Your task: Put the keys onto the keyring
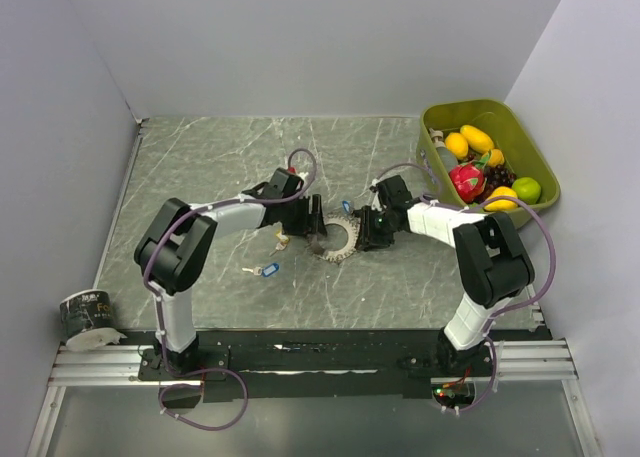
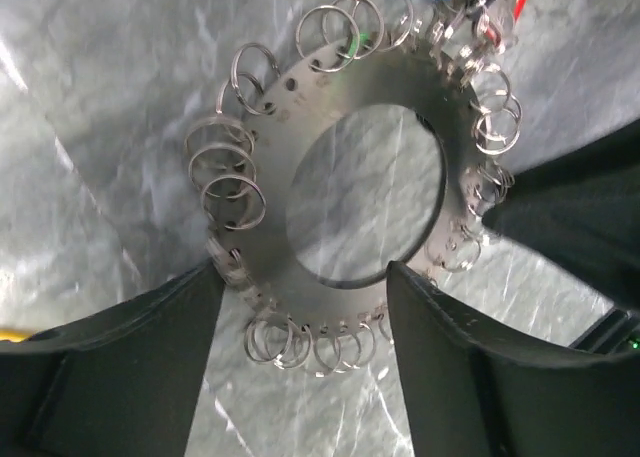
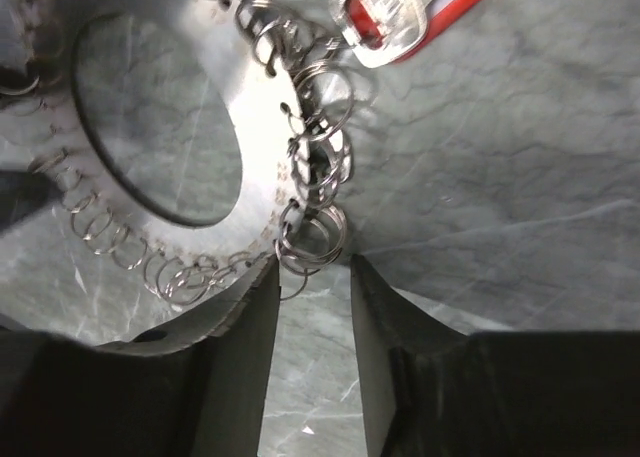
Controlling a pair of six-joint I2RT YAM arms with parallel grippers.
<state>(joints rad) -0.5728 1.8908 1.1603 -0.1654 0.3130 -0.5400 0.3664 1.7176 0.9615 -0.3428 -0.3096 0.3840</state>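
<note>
The keyring (image 1: 340, 243) is a flat grey metal disc with a round hole and several small split rings along its rim, lying on the marble table. My left gripper (image 1: 316, 235) stands at its left edge. In the left wrist view its jaws (image 2: 305, 277) are apart astride the keyring's (image 2: 390, 82) near rim. My right gripper (image 1: 363, 233) is at the keyring's right edge, open (image 3: 310, 272), with a few small split rings (image 3: 312, 239) just ahead of the tips. A red-tagged key (image 3: 400, 12) lies by the keyring (image 3: 262, 107). A blue-tagged key (image 1: 268, 270) and a yellow one (image 1: 281, 240) lie left of it.
A green basket (image 1: 520, 127) of toy fruit stands at the back right. A dark printed tub (image 1: 85, 315) sits at the near left corner. Another blue tag (image 1: 346, 206) lies just behind the keyring. Grey walls close in three sides.
</note>
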